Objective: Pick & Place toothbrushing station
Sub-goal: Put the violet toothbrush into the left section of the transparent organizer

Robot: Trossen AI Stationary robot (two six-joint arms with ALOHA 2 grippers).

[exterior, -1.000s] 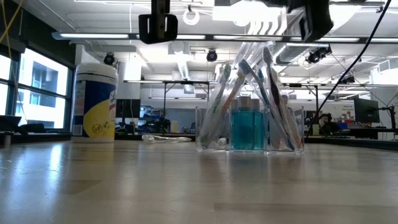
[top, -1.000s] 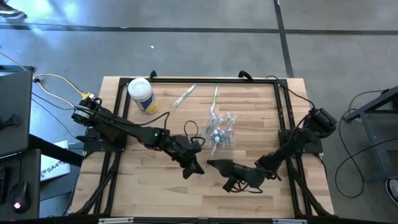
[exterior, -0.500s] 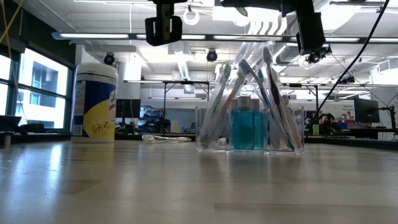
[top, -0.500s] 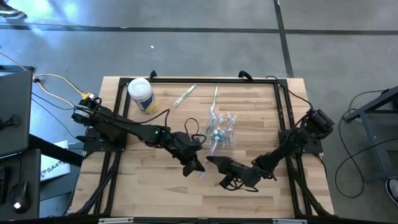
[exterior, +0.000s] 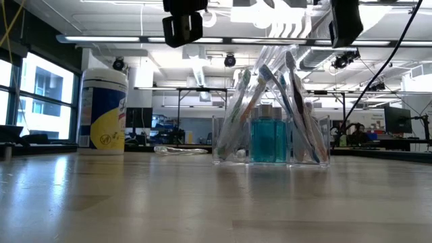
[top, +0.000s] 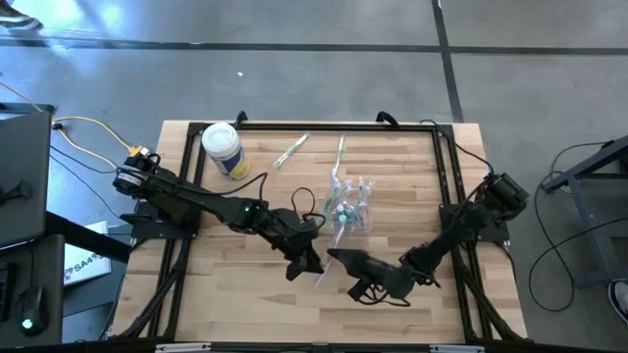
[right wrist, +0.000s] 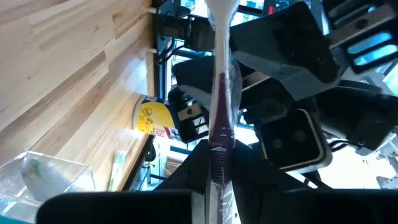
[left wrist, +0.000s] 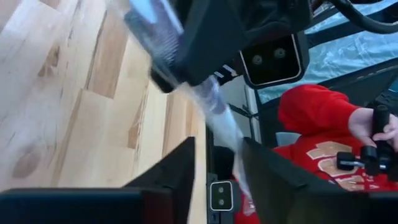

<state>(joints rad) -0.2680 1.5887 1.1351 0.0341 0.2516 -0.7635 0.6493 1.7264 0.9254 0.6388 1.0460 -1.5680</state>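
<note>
2 hands swapped: left hand (top: 312, 267) now spread, right hand (right wrist: 219, 163) pinching wrapped toothbrush (right wrist: 219, 93).

On the bench (top: 226, 304), the toothbrushing station (top: 348, 208) stands near the middle. A tub (top: 223, 149) sits at the far left corner, with one wrapped item, probably a toothbrush, lying between them. Both pincers meet just in front of the station: left pincer (top: 307, 263), right pincer (top: 336, 258).

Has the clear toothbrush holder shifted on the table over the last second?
No. In the high view the toothbrushing station sits at the same spot relative to the white tub; in the low view it stands upright as before.
</note>
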